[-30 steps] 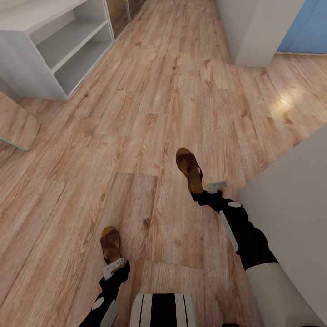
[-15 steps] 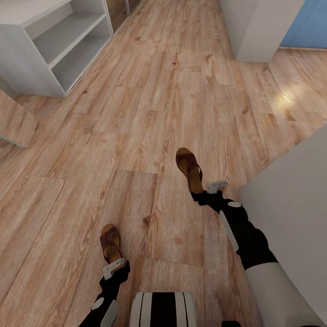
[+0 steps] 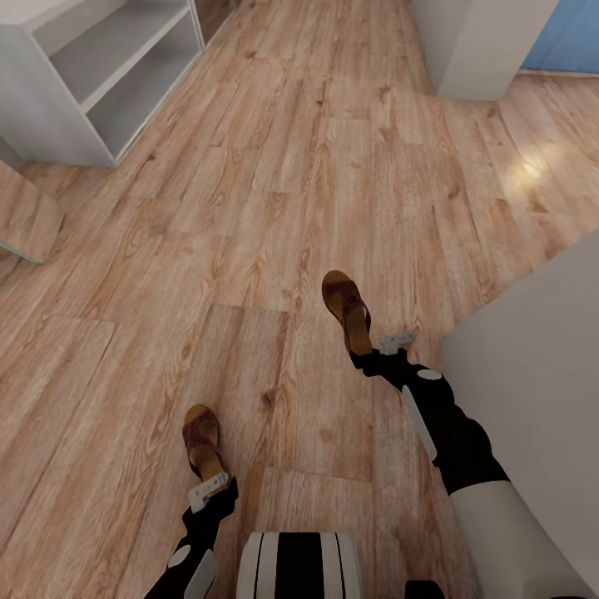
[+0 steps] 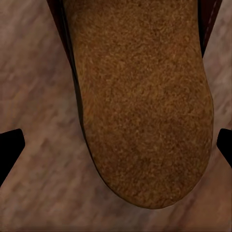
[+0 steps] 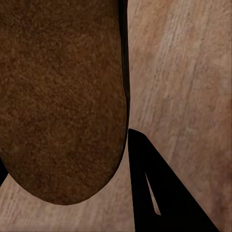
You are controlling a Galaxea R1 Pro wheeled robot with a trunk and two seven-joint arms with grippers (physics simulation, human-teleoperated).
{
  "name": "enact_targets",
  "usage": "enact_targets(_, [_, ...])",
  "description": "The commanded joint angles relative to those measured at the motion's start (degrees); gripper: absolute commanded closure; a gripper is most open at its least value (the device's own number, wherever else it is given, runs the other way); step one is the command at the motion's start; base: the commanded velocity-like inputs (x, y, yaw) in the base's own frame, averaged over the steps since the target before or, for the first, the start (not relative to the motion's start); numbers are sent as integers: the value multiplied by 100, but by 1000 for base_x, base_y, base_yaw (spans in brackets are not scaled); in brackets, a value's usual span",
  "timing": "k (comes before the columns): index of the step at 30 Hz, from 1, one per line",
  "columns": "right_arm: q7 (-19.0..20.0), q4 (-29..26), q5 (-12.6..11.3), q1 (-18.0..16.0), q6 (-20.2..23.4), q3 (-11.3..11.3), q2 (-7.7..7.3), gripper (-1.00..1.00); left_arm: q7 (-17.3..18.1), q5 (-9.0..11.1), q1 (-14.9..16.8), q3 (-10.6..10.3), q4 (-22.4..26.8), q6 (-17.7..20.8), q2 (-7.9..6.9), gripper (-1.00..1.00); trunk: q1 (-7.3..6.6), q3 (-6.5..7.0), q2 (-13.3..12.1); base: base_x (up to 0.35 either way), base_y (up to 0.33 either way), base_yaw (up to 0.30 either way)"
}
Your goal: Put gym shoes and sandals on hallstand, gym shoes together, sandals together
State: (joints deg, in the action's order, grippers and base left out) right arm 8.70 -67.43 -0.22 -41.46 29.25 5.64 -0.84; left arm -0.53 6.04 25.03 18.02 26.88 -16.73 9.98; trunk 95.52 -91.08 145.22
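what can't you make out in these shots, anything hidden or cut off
- Hallstand: cropped by the head view's top and left edges, so its flat top and wall shelves are out of sight.
- Left gripper: its wrist view shows only the open fingertips, either side of a sandal on the floor.
- Right gripper: its sandal hides the contact.
- Both wrist views: blurred close-ups of a footbed; straps mostly unseen.

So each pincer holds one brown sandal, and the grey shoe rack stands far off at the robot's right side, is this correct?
Not quite. The shoe rack stands at the robot's left side, as the head view shows. Nor does each pincer hold a sandal: the left pincer is open and empty, and only the right pincer carries one.
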Motion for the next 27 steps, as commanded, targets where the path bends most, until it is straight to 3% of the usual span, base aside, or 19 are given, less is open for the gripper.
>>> enact_targets(1, [-9,-7,-22,-2,34,7,-4,100,1,46,2,0,-4,-15,2,-100,-1,-6,1,0,0,0])
enact_targets(24, [-9,-7,-22,-2,36,7,-4,100,-6,46,2,2,1,-15,2,-100,4,-57,4,0,0,0])
enact_targets(25, [-9,-7,-22,-2,35,7,-4,100,-6,46,2,1,-1,-15,2,100,4,-57,4,0,0,0])
enact_targets(27, [-9,-7,-22,-2,35,7,-4,100,-7,46,2,1,1,-15,2,100,4,-57,4,0,0,0])
